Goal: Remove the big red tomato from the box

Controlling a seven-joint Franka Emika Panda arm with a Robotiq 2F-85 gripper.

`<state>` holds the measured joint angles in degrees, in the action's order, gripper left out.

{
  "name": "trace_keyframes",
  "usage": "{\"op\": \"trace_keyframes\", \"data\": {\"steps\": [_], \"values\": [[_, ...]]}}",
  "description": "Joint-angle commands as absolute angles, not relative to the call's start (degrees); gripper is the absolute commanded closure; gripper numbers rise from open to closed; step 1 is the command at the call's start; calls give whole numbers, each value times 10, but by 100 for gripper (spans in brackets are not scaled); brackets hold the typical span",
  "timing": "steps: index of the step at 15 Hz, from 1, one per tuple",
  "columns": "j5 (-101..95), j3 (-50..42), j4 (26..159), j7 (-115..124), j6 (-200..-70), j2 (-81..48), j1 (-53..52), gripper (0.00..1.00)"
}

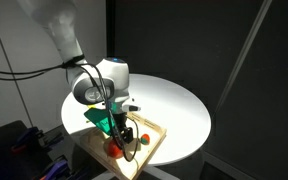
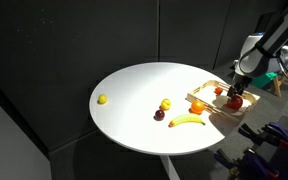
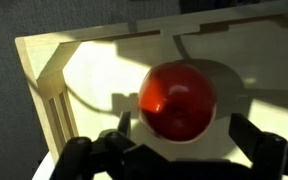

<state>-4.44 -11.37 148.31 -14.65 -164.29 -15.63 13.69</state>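
The big red tomato (image 3: 177,98) is a glossy red ball lying in the box (image 3: 84,60), a shallow tray of light wood with low rims. In the wrist view my gripper (image 3: 180,122) is open, with one dark finger on each side of the tomato and a gap to each. In an exterior view the gripper (image 2: 236,92) hangs low over the tomato (image 2: 235,101) inside the box (image 2: 206,97). In an exterior view the arm and gripper (image 1: 124,132) reach down into the box (image 1: 156,148).
The box sits at the edge of a round white table (image 2: 144,95). An orange fruit (image 2: 197,106), a banana (image 2: 187,121), a yellow fruit (image 2: 166,103), a dark fruit (image 2: 159,114) and a lemon (image 2: 102,99) lie on the table. A small red piece (image 2: 220,90) is in the box.
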Motion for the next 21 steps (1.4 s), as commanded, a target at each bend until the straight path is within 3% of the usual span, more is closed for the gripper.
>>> {"op": "trace_keyframes", "data": {"steps": [1,10,11,12,14,21], "values": [[-38,-104,1474,-153,-1655,-171,151,0],[-41,-104,1466,-152,-1658,-189,154,0],[-42,-104,1466,-152,-1658,-190,154,23],[-42,-104,1465,-152,-1659,-191,154,26],[-42,-104,1464,-152,-1659,-191,154,43],[-57,-115,1468,-146,-1632,-172,142,44]]}}
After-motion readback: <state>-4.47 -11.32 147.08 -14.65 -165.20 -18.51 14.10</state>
